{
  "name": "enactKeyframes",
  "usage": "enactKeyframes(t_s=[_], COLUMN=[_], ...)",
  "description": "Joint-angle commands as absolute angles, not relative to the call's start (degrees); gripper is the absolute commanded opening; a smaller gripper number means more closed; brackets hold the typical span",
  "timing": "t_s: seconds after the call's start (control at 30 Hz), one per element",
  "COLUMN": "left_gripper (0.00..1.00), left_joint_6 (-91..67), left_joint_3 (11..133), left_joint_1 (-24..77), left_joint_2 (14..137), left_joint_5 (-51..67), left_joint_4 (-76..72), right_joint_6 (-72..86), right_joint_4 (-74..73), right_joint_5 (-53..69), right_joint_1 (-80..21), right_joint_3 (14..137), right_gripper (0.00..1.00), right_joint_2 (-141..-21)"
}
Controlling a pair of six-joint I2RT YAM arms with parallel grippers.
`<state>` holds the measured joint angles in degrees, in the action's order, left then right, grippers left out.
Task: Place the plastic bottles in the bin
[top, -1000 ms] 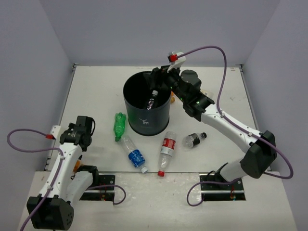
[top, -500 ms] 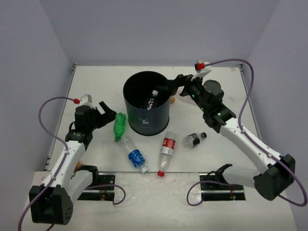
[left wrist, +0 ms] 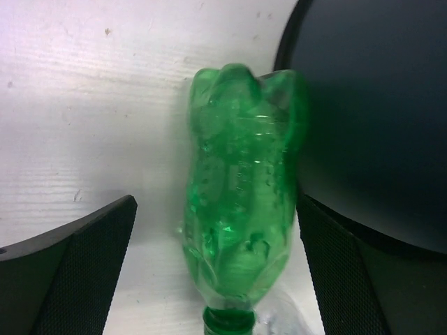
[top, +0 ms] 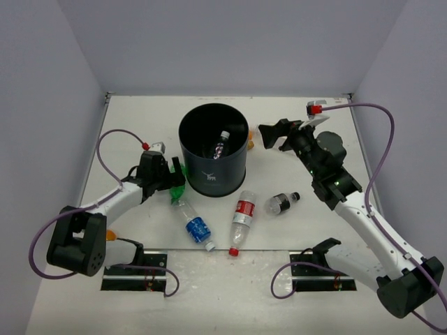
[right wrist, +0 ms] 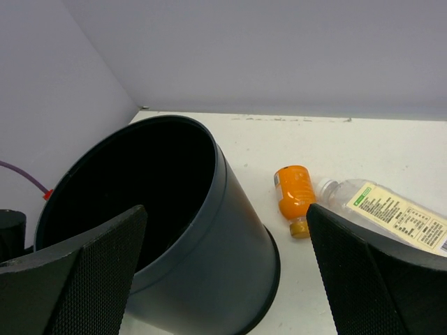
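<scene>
Left pincer point(left wrist: 213, 279) gapes wide around the green bottle point(left wrist: 241, 202), gripping nothing yet. Bottle's snug beside the bin point(left wrist: 377, 118), so closing could bump the bin and shift it.

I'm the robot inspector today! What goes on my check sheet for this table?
Surface: white table, a few small marks.
Job's things: dark bin upright, one bottle inside; green bottle lying beside it; blue-label bottle, red-label bottle and black-capped bottle lying in front; orange bottle and cream-label bottle lying on the bin's right.
Clutter: nothing seen.
Grippers: left gripper open, a finger on each side of the green bottle; right gripper open, empty, beside the bin's rim.
Cables: purple cables loop from each arm.
Surroundings: plain pale walls.
</scene>
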<state>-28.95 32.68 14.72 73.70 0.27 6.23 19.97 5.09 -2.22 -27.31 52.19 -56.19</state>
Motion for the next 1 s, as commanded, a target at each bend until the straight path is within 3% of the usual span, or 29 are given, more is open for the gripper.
enactKeyframes(t_s=[0.0,0.13,0.23,0.27,0.37,0.53,0.67,0.8,0.97], left_gripper=[0.96,0.83,0.63,0.51,0.34,0.3,0.28,0.28,0.3], left_joint_6=[-28.5,-28.4,-28.4,-28.4,-29.1,-31.2,-29.8,-26.2,-23.2], left_joint_3=[36.3,38.3,38.9,39.3,40.2,45.8,51.1,59.6,68.0], left_joint_1=[16.2,17.1,17.5,17.5,17.5,17.5,17.5,17.5,19.7], left_joint_2=[77.4,79.9,80.1,79.6,77.6,69.7,64.7,59.0,58.4], left_joint_5=[-4.1,-5.1,-5.6,-6.1,-8.3,-17.2,-17.8,-12.1,4.6], left_joint_4=[6.8,6.6,6.8,7.2,8.7,16.5,18.8,18.0,13.4], right_joint_6=[20.9,21.4,21.5,21.6,21.7,22.0,22.3,23.1,23.9], right_joint_4=[4.5,4.2,3.7,3.6,3.4,3.0,1.9,0.7,0.2], right_joint_5=[-3.4,-4.2,-4.5,-4.6,-4.5,-4.3,-3.7,-4.2,-5.0], right_joint_1=[-26.6,-26.4,-26.3,-26.2,-26.2,-26.2,-26.2,-26.2,-26.2], right_joint_3=[51.0,50.2,50.0,50.0,50.0,49.8,50.0,49.3,47.6], right_gripper=[0.99,0.99,0.99,0.99,0.99,0.99,0.99,0.99,0.99], right_joint_2=[-54.8,-54.5,-54.2,-54.1,-53.9,-52.7,-52.1,-50.6,-48.4])
